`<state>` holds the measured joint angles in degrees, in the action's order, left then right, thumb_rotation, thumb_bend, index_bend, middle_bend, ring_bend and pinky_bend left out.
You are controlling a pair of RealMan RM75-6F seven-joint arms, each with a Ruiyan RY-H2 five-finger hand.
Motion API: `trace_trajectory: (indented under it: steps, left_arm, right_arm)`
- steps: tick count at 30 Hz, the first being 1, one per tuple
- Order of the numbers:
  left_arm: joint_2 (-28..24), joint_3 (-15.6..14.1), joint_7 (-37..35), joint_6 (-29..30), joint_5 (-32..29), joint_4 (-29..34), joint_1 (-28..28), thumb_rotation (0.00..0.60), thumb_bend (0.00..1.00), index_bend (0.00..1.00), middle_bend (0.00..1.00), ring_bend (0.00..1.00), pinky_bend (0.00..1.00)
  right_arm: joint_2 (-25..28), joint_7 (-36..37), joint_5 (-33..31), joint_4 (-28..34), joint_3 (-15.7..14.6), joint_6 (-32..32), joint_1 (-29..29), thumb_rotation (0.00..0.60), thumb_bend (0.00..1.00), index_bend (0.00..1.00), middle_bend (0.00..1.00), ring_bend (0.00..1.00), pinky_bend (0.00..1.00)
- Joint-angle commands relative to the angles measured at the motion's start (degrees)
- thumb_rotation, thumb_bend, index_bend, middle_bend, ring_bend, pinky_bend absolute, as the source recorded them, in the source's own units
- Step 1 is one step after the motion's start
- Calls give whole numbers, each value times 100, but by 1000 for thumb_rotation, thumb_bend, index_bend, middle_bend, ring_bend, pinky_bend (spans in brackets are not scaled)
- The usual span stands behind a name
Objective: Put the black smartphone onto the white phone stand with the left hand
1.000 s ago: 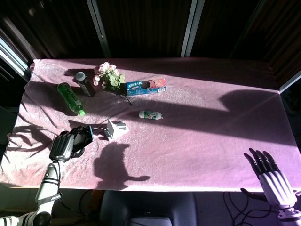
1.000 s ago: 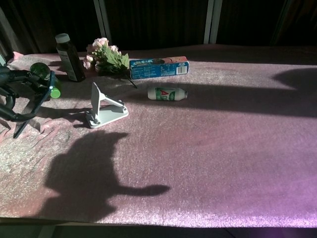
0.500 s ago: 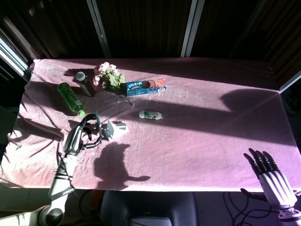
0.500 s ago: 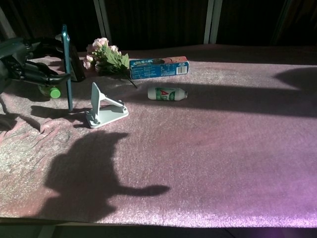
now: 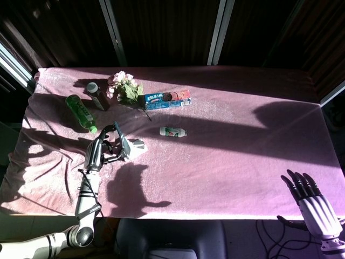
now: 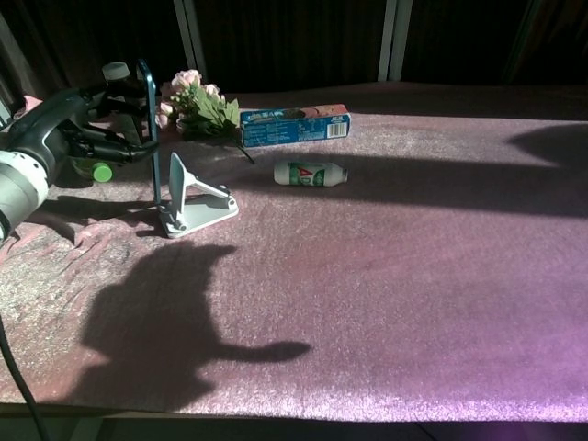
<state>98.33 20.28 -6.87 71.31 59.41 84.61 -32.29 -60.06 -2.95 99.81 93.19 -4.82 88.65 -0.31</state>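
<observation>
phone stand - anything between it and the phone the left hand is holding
Nothing visible. The left hand holds the black smartphone upright just left of the white phone stand, with only bare cloth between them.

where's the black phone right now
The black smartphone is held upright in the left hand at the table's left, just left of the white phone stand, not yet on it.

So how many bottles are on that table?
3: a green bottle lying at far left, a dark bottle standing beside the flowers, a small white bottle lying mid-table. None look hidden.
</observation>
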Motion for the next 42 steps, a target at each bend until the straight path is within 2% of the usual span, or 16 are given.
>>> trace_trajectory:
  steps: [1,6,11,20,42]
  left_arm:
    - [195,55,-231,15,44,-248,2,600,366,879,1000,696,246]
    - [476,15,-788,26,322,-741,35,600,372,878,1000,695,242]
    - [550,-22,-934,7,403,-875,53,600,372,879,1000,695,240]
    - [955,-217,-1593,-44,865,-1582,67,600,376,878,1000,695,235]
    - [1420,-135,-2295,-146,1167,-2610,2,600,377,879,1000,693,228]
  right_arm:
    - [5,8,6,2,-6,-7,3,600,128,0,0,0,0]
    - [22,58,13,-3,-3,40,-12,600,128,0,0,0,0]
    - [23,66,20,-7,-7,46,-15,600,128,0,0,0,0]
    - [25,84,32,-19,-7,63,-21,600,128,0,0,0,0]
    - [29,91,31,-20,-3,82,-36,600,128,0,0,0,0]
